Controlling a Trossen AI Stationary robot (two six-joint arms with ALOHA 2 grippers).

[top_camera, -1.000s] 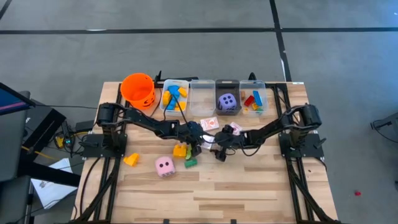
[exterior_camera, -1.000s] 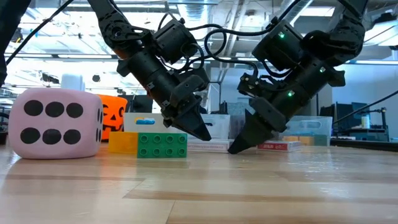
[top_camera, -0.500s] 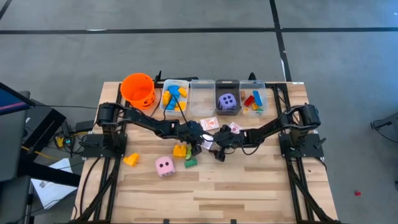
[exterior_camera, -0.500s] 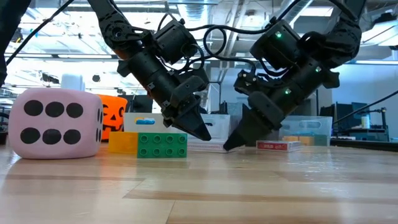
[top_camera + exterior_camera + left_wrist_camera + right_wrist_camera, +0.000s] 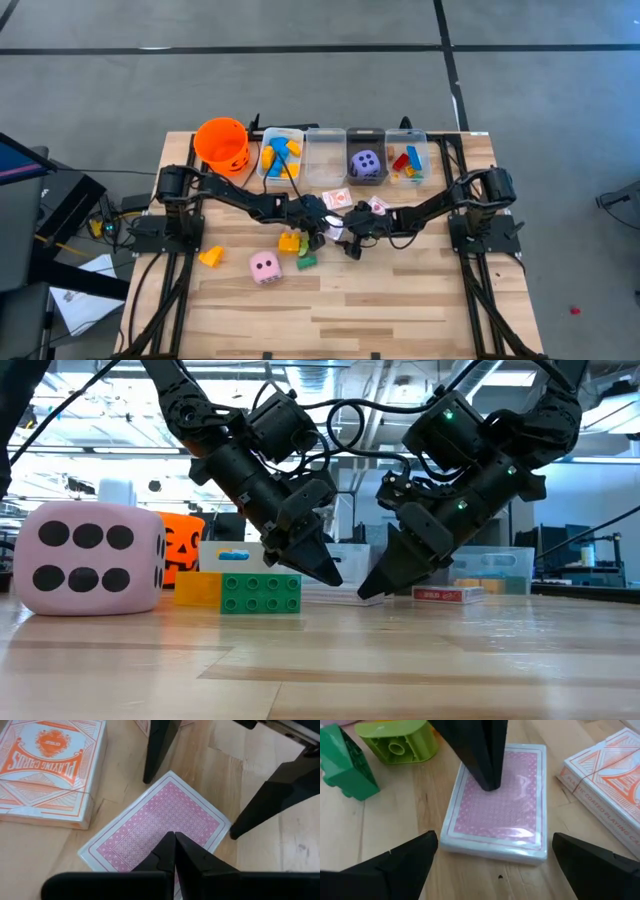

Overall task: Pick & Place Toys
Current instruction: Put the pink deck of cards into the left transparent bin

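- Pressing its closed fingers [image 5: 172, 851] onto a pink-backed card deck [image 5: 496, 802], the left gripper [image 5: 322, 234] stands mid-counter; only the wrist views reveal this.
- Right gripper [image 5: 492, 851] straddles the deck, fingers [image 5: 400, 862] spread wide either side.
- Boxed deck [image 5: 50, 770] alongside reads "PLAYING CARDS".
- Low view shows the pink die [image 5: 88, 558], green block [image 5: 260, 593].
- Counter [image 5: 400, 300] front lies bare.

wood table [image 5: 400, 300] carried pink die [image 5: 264, 266], yellow, orange, green blocks [image 5: 305, 261], card decks [image 5: 337, 199], orange bucket [image 5: 221, 143], four bins [image 5: 325, 155].
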